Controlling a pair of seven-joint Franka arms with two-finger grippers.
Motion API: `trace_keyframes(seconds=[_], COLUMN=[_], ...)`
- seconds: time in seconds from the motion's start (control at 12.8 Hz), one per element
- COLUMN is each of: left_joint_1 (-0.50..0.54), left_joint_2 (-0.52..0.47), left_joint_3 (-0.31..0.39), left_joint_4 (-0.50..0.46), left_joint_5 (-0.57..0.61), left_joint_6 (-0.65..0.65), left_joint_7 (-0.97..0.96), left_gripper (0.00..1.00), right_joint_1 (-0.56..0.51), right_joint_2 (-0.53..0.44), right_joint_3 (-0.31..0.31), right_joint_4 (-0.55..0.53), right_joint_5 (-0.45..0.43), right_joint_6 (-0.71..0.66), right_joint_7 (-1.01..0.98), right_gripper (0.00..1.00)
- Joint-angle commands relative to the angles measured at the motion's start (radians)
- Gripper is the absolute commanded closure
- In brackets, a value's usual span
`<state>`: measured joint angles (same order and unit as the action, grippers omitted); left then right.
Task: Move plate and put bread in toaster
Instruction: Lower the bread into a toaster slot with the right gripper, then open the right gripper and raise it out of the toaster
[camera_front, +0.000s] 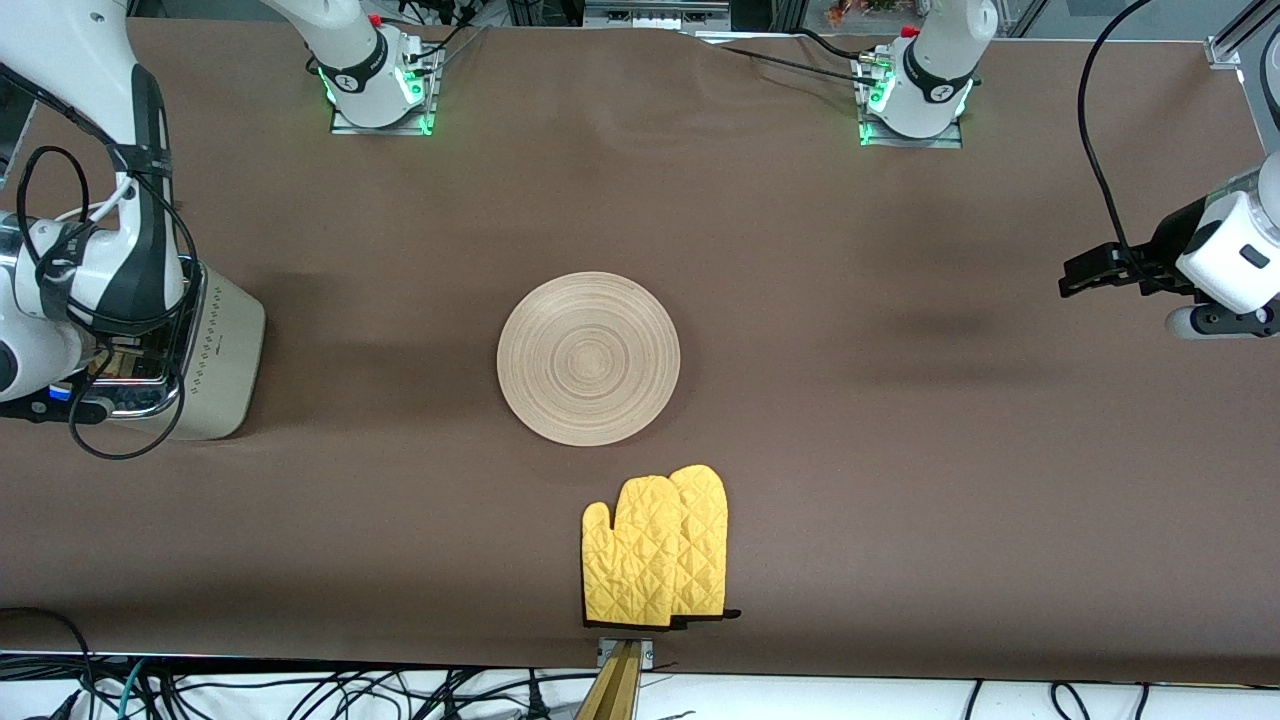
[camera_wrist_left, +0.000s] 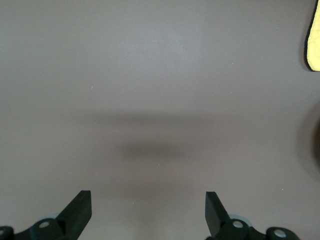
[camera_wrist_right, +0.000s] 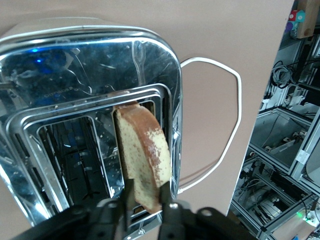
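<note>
Bread (camera_wrist_right: 142, 160) stands on edge in one slot of the toaster (camera_wrist_right: 95, 75), its length along the slot, crust up, between the right gripper (camera_wrist_right: 146, 207) jaws, which flank it. Left gripper (camera_wrist_left: 148, 210) waits, jaws apart, over bare table (camera_front: 900, 450). Plate (camera_front: 588, 358) lies mid-table.

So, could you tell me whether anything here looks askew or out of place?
The bread stands tilted in one slot of the toaster, leaning rather than upright, between the right gripper fingers. The plate lies flat mid-table, the yellow oven mitts nearer the camera. The left gripper waits open.
</note>
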<state>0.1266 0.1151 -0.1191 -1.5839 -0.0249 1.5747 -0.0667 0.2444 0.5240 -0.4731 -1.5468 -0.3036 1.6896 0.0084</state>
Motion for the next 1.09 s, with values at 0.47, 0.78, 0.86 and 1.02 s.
trace_keyframes(seconds=[0.47, 0.78, 0.86, 1.02], left_joint_1=[0.005, 0.005, 0.005, 0.005], left_joint_2=[-0.005, -0.005, -0.005, -0.005], left_joint_3=[-0.005, -0.002, -0.002, -0.004], left_joint_4=[0.012, 0.012, 0.012, 0.012], left_joint_5=[-0.001, -0.001, -0.001, -0.001], left_joint_6=[-0.015, -0.015, -0.015, -0.015], left_joint_7=[-0.007, -0.005, -0.007, -0.007], left_gripper=[0.00, 0.00, 0.00, 0.00], right_joint_1=[-0.001, 0.051, 0.080, 0.111], right_joint_2=[-0.035, -0.044, -0.044, -0.061], right_joint_3=[0.008, 0.008, 0.008, 0.022], right_joint_4=[0.135, 0.284, 0.321, 0.353], right_joint_5=[0.070, 0.073, 0.075, 0.133], right_joint_6=[-0.103, -0.293, -0.333, -0.373], right_joint_7=[-0.039, -0.102, -0.102, -0.102], right_gripper=[0.00, 0.00, 0.00, 0.00])
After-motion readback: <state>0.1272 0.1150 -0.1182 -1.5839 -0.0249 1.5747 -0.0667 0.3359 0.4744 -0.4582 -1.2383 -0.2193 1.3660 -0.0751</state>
